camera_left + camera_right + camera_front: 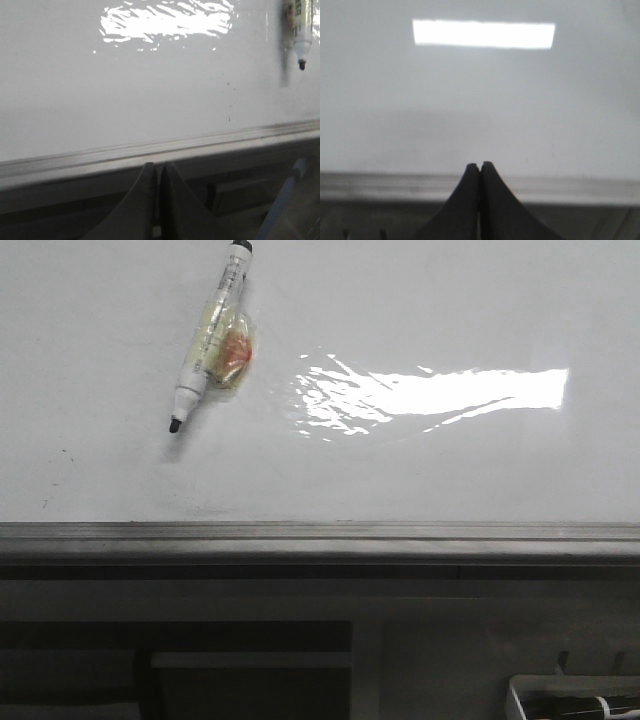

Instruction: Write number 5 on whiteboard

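No strokes on the whiteboard [420,470] yet, so fetching the marker [208,335] comes first.

The board lies flat and bare apart from glare and a few small specks; no number 5 is drawn. The uncapped marker rests on the board's left part, tip toward the edge rail [320,535], a yellowish wrap around its barrel. Left hand [159,172] and right hand [480,170] both hover at the rail, fingers pressed together, holding nothing. The left is likely nearer: spread the fingers, grip the barrel above the tip, keep it steep.

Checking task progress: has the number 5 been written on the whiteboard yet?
No. In the front view the whiteboard shows no strokes, and the marker lies uncapped on it, unheld.
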`<state>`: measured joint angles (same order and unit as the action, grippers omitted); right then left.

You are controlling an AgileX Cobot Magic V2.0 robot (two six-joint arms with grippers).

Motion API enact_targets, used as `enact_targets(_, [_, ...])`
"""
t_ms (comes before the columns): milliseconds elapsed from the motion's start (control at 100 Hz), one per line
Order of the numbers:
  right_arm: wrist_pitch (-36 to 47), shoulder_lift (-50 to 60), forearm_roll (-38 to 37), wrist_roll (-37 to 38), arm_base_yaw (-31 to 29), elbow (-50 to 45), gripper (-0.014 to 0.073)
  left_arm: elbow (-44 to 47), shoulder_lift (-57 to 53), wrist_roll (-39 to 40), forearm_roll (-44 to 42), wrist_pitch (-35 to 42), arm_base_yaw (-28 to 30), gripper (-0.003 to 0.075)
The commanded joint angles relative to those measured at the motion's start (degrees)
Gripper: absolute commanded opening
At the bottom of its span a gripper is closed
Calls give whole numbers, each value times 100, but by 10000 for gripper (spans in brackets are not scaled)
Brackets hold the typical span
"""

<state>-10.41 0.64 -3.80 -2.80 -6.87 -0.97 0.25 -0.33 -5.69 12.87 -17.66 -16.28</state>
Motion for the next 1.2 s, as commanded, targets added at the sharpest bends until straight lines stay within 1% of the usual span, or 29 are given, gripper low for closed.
enact_targets(0, [1438,98,-76,-12,12,-122,-61,94,-151,65,685,918,25,-20])
enact_targets(50, [1956,98,125,-12,12,-122,-61,94,-151,65,1541,1285,25,-20])
enact_targets(90, [2197,98,345,-12,12,-122,-61,94,-151,65,2306,1532,25,-20])
enact_targets(170, [2403,98,1253,137,12,-122,-61,94,-151,65,3040,1827,25,-20])
enact_targets(210, [2352,98,1825,360,12,-122,-61,94,-151,65,3252,1905,25,-20])
enact_targets(260, [2063,98,2375,447,12,-122,-61,94,-151,65,3399,1961,25,-20])
enact_targets(350, [1535,98,2909,447,12,-122,-61,94,-151,65,3593,2008,25,-20])
enact_targets(410, [1265,98,3113,447,12,-83,-61,82,-151,65,3709,2024,25,-20])
enact_targets(510, [1041,98,3323,447,22,158,-61,-40,-151,52,3673,1968,0,-20])
enact_targets(640, [271,55,3055,352,47,858,-62,-399,49,50,3290,1607,-3,-20])
enact_targets(670, [31,22,2998,199,47,1035,-62,-510,142,50,3076,1484,-3,-20])
enact_targets(750, [-614,-134,3046,-593,104,1523,-61,-878,537,50,2426,1077,-3,-20])
enact_targets(810, [-1007,-297,3057,-954,207,1780,-61,-1178,902,50,1903,868,-3,-17])
enact_targets(850, [-1204,-387,3095,-1208,303,1941,-60,-1412,1161,50,1588,702,-3,6])
enact_targets(880, [-1315,-480,3101,-1393,372,2032,-57,-1565,1432,41,1416,613,-3,38])
enact_targets(890, [-1339,-498,3111,-1482,407,2073,-56,-1638,1543,41,1348,571,-3,71])
enact_targets(900, [-1379,-535,3115,-1523,425,2093,-53,-1675,1597,41,1320,571,-3,71])
enact_targets(920, [-1444,-571,3140,-1654,477,2147,-46,-1784,1705,41,1244,539,-3,110])
enact_targets(940, [-1493,-624,3143,-1754,529,2196,-31,-1890,1872,26,1198,508,-3,155])
enact_targets(960, [-1521,-673,3163,-1834,581,2241,-8,-1992,2096,-34,1112,480,-3,223])
enact_targets(970, [-1547,-709,3168,-1863,598,2254,11,-2025,2150,-34,1100,480,-3,223])
enact_targets(980, [-1559,-726,3178,-1911,631,2266,22,-2091,2205,-87,1100,465,-3,259])
enact_targets(990, [-1571,-743,3179,-1927,646,2291,34,-2124,2259,-115,1100,467,-3,277])
enact_targets(1000, [-1570,-772,3179,-1948,680,2303,59,-2156,2369,-167,1100,448,-3,312])
enact_targets(1060, [-1596,-904,3189,-1941,793,2377,181,-2465,2863,-363,1100,338,-3,438])
enact_targets(1090, [-1596,-992,3210,-1941,840,2413,265,-2556,3074,-413,1111,283,-3,463])
enact_targets(1120, [-1608,-1071,3257,-1941,887,2442,327,-2698,3275,-416,1111,196,-13,485])
enact_targets(1160, [-1608,-1183,3295,-1941,915,2486,405,-2841,3566,-431,1133,91,-13,478])
enact_targets(1190, [-1596,-1253,3335,-1941,940,2514,442,-2983,3745,-508,1166,-28,-13,461])
